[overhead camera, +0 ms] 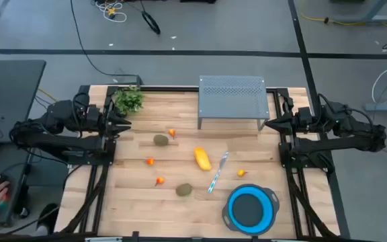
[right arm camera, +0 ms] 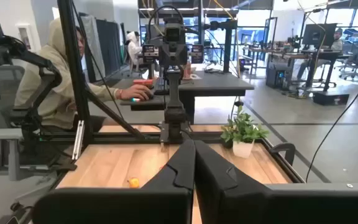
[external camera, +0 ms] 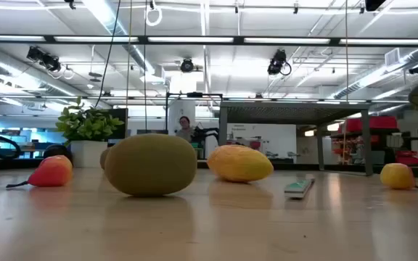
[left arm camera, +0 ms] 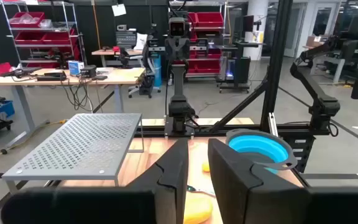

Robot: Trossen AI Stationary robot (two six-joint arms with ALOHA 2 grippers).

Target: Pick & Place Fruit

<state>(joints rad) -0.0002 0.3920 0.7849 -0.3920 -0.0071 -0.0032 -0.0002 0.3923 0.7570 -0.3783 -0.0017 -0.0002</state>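
Wooden table (overhead camera: pixel 133 195): fruit (overhead camera: pixel 201 158) scattered beside utensil (overhead camera: pixel 218 171); left tool (overhead camera: pixel 125 124) slightly parted, right tool (overhead camera: pixel 269 124) closed.

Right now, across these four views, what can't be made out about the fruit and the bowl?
- Low view: the near kiwi hides most of the second one behind it.
- Low view: the blue bowl is cut off at the right edge.
- High view: the small orange-red bits are too small to identify.
- Left wrist view: the left hand covers most of the yellow fruit.
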